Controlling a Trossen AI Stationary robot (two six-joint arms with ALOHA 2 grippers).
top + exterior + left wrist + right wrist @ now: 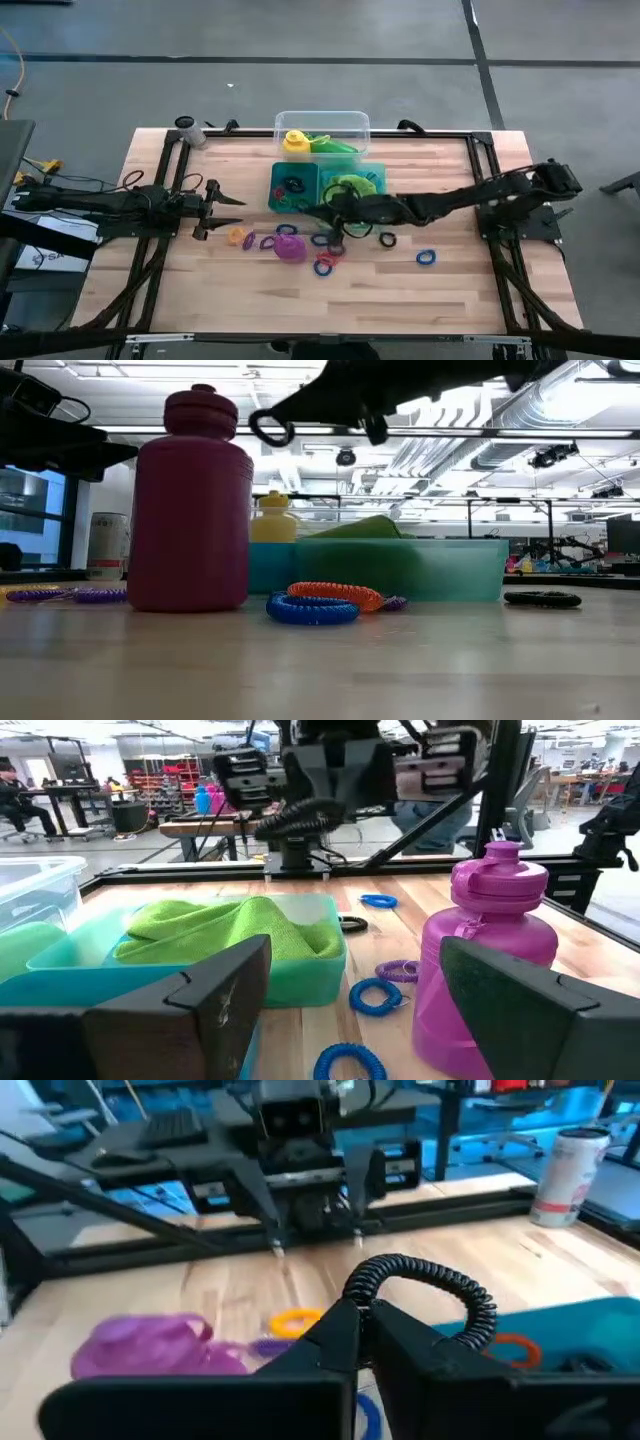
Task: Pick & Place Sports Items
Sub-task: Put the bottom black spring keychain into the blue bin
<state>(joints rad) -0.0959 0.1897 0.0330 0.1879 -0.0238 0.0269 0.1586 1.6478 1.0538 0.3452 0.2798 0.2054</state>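
Pinching a black ring (425,1295), plain from its wrist and the low view, the right claw (362,1325) faces the spread left claw (222,207).

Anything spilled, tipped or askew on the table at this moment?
Nothing spilled or damaged. The purple bottle stands upright; loose rings lie scattered on the table, awaiting sorting. The right gripper holds a black ring aloft.

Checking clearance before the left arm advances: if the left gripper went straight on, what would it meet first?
Probably the purple bottle, just ahead of the open left gripper; depth is unclear.
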